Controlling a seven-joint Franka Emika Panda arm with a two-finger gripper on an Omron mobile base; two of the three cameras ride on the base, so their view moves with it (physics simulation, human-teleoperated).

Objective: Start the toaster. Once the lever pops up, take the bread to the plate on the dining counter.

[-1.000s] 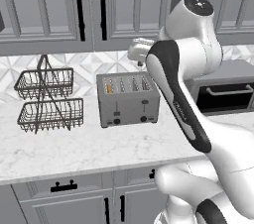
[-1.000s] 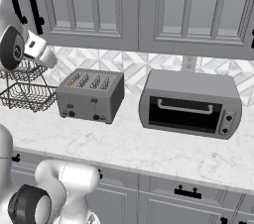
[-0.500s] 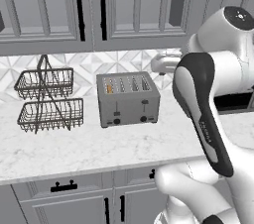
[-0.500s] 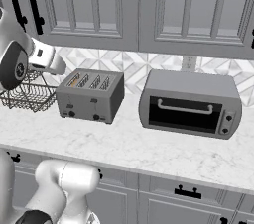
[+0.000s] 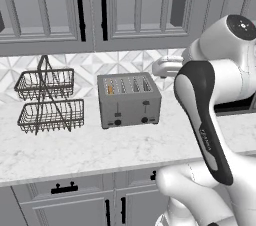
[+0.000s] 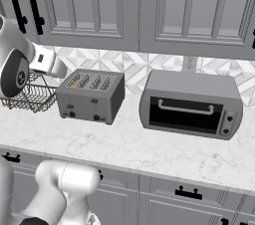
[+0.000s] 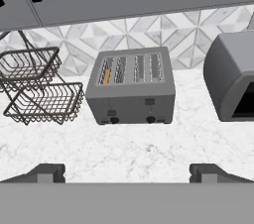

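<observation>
Gripper (image 7: 126, 171) spread wide above marble worktop (image 7: 149, 148), toaster (image 7: 131, 89) under grey cabinets (image 5: 100, 10)

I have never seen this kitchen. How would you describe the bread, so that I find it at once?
Look at the marble worktop under the grey wall cabinets; between the wire basket rack and the grey oven stands the toaster. The bread is the thin golden-tan strip sunk in its leftmost slot. The other three slots look dark and empty.

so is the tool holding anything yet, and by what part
Nothing is held. The tool is open above the counter, short of the toaster; the bread sits in its leftmost slot.
</observation>
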